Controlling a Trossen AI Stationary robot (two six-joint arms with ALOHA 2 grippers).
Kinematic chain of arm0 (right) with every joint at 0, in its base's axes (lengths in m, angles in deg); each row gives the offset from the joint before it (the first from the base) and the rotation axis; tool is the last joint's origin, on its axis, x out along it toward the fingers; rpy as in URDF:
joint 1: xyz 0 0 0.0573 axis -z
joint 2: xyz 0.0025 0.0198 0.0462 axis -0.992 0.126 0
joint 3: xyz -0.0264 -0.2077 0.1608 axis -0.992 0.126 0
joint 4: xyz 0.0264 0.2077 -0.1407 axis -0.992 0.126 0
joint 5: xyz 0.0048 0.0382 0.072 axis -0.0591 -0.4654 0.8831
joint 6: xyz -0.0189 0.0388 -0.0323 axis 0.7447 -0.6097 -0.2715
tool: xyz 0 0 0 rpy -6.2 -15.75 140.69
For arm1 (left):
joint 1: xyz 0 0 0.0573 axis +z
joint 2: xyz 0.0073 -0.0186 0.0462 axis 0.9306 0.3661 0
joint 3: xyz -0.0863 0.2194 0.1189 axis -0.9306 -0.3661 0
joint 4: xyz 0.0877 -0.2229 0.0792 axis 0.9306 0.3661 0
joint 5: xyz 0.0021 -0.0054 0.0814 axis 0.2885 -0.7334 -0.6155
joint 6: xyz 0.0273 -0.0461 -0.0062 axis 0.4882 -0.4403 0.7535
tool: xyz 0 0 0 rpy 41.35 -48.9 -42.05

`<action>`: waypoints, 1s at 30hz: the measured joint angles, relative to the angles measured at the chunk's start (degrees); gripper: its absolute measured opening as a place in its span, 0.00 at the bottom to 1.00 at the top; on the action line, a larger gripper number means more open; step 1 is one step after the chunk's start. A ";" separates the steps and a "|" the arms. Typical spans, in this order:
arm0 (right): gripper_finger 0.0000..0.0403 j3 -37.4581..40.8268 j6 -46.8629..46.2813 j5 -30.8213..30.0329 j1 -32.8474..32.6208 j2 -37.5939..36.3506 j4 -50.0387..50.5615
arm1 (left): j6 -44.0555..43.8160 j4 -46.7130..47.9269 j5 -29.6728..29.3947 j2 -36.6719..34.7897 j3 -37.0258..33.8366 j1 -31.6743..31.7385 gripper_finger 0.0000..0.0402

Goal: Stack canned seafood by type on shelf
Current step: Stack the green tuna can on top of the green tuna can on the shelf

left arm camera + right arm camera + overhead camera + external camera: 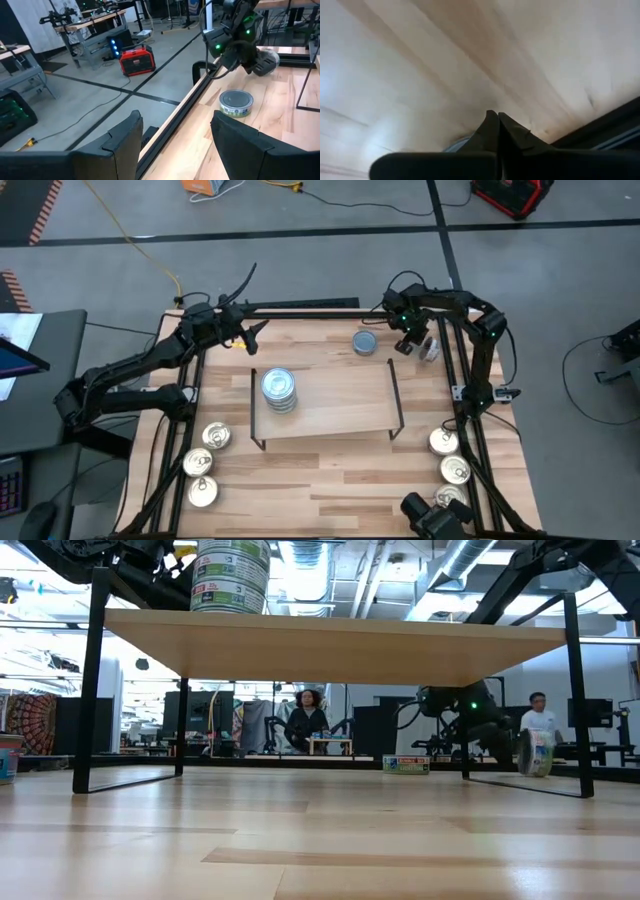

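right jaws: pinched fully together on our right gripper (412, 343), empty as far as we can tell, low by the bench's far edge behind the shelf (340, 395)
left jaws: our left gripper (250, 335) has them wide, holding nothing, parked off the shelf's far-left corner
blue-lid tin (366, 342): flat on the bench just behind the shelf, probably next to go
tipped tin (431, 348): on edge beside the right gripper
blue stack (279, 388): on the shelf's left side, leaving room for another type
silver tins (216, 436): still waiting in front of the shelf, both sides
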 joint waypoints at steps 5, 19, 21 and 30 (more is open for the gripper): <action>0.06 -3.72 -2.49 -0.17 -0.37 -0.20 1.23 | -0.27 -0.03 -0.03 0.00 0.00 0.00 0.56; 0.37 -7.56 -11.99 -1.66 -1.95 -12.21 4.97 | -1.04 0.73 1.38 0.00 0.00 0.00 0.56; 0.46 -7.30 -14.82 -1.72 -1.50 -14.35 6.41 | -1.05 0.73 1.52 0.00 0.00 0.00 0.56; 0.85 -2.97 -31.00 -1.77 -1.44 -22.52 11.58 | -1.02 0.44 1.58 0.00 0.00 0.00 0.56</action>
